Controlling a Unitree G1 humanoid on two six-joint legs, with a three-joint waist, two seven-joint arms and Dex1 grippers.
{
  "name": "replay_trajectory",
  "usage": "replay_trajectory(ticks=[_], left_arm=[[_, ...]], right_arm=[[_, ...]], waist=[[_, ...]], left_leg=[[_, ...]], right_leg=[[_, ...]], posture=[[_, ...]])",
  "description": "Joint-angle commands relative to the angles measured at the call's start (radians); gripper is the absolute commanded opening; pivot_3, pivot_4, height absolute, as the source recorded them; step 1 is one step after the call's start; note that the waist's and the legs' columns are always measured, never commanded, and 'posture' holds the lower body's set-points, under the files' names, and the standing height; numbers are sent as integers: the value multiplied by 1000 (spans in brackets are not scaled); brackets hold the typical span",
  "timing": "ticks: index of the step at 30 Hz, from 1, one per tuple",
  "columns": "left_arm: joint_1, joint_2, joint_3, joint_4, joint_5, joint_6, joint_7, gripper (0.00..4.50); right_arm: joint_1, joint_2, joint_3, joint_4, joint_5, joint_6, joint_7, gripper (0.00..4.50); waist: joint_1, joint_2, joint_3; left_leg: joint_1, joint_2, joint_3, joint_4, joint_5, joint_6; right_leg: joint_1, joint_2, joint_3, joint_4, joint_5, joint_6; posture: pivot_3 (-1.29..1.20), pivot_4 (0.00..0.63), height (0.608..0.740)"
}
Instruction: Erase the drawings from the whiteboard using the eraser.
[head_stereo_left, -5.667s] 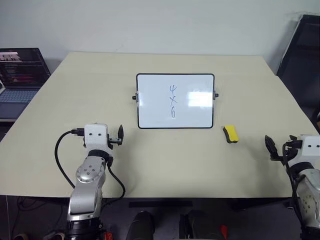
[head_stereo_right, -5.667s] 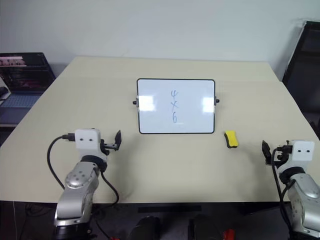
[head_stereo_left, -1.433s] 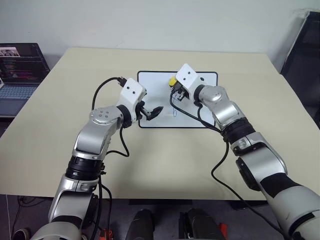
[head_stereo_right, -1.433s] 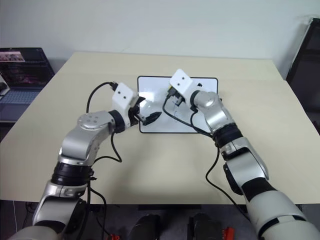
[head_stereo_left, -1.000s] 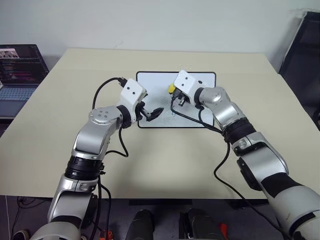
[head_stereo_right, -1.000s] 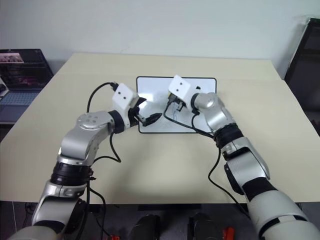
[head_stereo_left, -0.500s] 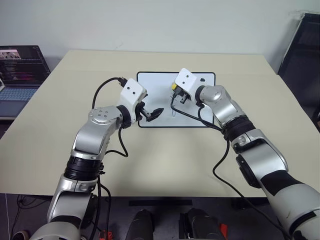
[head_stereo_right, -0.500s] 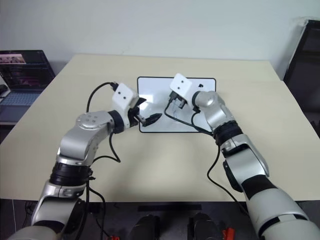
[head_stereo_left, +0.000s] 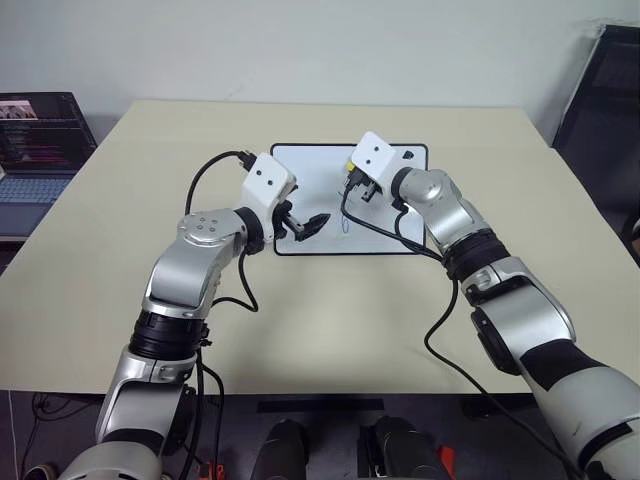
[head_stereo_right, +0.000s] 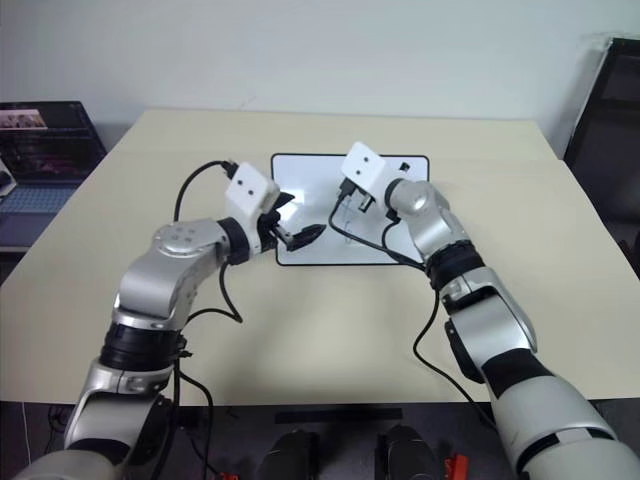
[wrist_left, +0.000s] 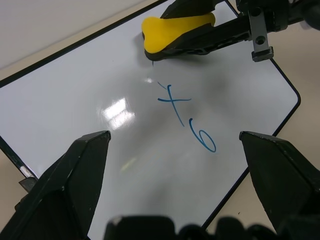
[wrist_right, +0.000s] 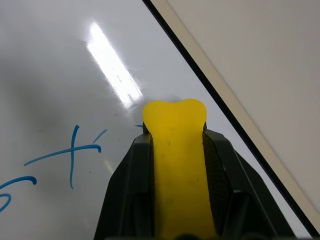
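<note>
The left hand (wrist_left: 172, 187) hovers with fingers spread over the whiteboard (head_stereo_left: 305, 170) on the surface (head_stereo_left: 120, 240), while the right hand (wrist_right: 175, 150), clamped on the eraser (wrist_left: 175, 30), wipes the top; next, sweep down over the drawings (wrist_left: 187, 120), "x" and "6".

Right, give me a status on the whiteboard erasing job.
Done: the "4" no longer shows on the whiteboard. In hand: the right pincer is shut on the eraser, at the spot above the "x". Left: the "x" and the "6". The left pincer hangs open over the board.
</note>
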Motion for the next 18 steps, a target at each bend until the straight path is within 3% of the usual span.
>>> replay_trajectory(ticks=[1, 3, 12, 18], left_arm=[[-19, 3, 9, -41, -7, -8, -2, 4500], [-17, 1, 7, -39, -6, -10, -2, 4500], [-14, -1, 5, -35, -6, -16, -5, 4500], [-8, -2, 6, -36, -7, -16, -5, 4500]], right_arm=[[26, -17, 26, -35, -12, 28, 93, 985], [41, -16, 34, -60, -16, 35, 126, 985], [-6, -1, -24, -41, -11, -11, -38, 985], [6, 24, -19, -57, 6, -12, -16, 985]], waist=[[0, 0, 0], [-2, 0, 0], [-8, 0, 0], [-9, 0, 0]], left_leg=[[0, 0, 0, 0, 0, 0], [0, 0, 0, 1, 0, 0], [1, 0, -1, 1, 0, 0], [1, 0, -1, 0, 0, 0]], right_leg=[[0, 0, 0, 0, 0, 0], [1, 0, 0, 0, 0, 0], [2, 0, 0, 0, 0, 0], [2, 0, 0, 0, 0, 0]], posture=[[0, 150, 740], [0, 150, 740], [0, 150, 740], [0, 150, 740]])
